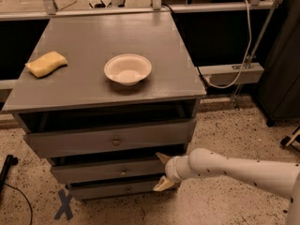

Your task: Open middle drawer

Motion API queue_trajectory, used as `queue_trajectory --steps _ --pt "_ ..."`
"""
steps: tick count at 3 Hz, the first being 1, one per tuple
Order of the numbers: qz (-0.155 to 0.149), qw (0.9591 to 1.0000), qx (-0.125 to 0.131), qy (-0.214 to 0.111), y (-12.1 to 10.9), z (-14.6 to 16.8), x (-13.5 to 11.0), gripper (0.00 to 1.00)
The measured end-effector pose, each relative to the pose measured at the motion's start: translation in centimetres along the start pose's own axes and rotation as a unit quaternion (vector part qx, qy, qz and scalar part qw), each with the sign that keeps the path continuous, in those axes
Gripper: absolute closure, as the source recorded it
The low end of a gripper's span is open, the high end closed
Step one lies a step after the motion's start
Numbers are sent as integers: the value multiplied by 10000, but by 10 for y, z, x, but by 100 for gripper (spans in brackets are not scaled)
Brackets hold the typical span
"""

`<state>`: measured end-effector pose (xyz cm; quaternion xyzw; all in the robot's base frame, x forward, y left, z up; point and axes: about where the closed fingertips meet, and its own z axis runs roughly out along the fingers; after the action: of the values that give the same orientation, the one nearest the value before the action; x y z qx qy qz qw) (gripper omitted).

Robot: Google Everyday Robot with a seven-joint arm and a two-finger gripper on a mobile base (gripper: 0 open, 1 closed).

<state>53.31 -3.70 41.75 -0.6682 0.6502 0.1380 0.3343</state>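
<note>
Gripper, fingers spread apart, one above and one below the right end of the middle drawer; whether they touch it cannot be told. White arm enters from the right. The drawer's long axis runs left to right, its front and brass knob facing near, between the top drawer and bottom drawer. On the cabinet top: white bowl, yellow sponge.

Lab or test space (speckled floor, taped X, cables); pincer at right end of middle drawer.
</note>
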Motion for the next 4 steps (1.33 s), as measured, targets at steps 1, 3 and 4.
queue_trajectory --steps 1,3,4 --pt "13 9999 -120 -74 6 -2 3 22" --pt "103 9993 -316 -178 22 -7 11 27" --pt "113 9992 -345 -186 24 -9 11 28"
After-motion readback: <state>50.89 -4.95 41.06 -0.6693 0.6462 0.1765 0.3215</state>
